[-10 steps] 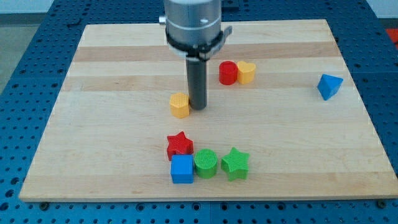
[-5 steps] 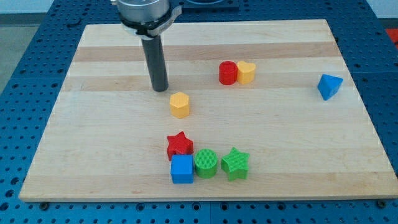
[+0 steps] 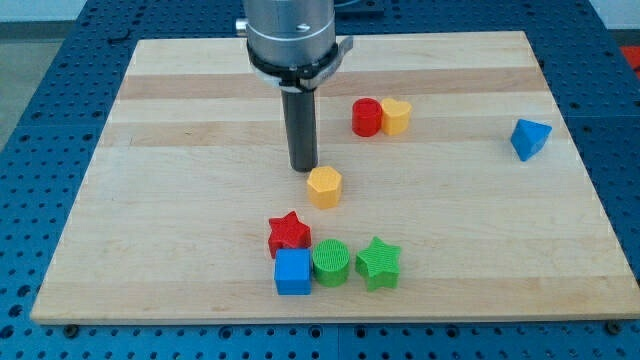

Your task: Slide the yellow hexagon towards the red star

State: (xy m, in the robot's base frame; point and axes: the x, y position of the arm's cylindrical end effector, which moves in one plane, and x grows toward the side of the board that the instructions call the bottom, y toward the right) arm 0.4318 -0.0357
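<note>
Yellow hexagon [image 3: 324,186] sits just below my tip [image 3: 303,168], no gripper fitted; the push should angle down-left toward red star [image 3: 289,232].

No text, label, brand, number or sign can be read anywhere — blocks and board alike.

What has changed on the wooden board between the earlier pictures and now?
The yellow hexagon block slid toward the view's right and slightly down, ending right of and above the red star block. My tip swung left, then came back, now just above-left of the hexagon. The other blocks stayed put.
</note>
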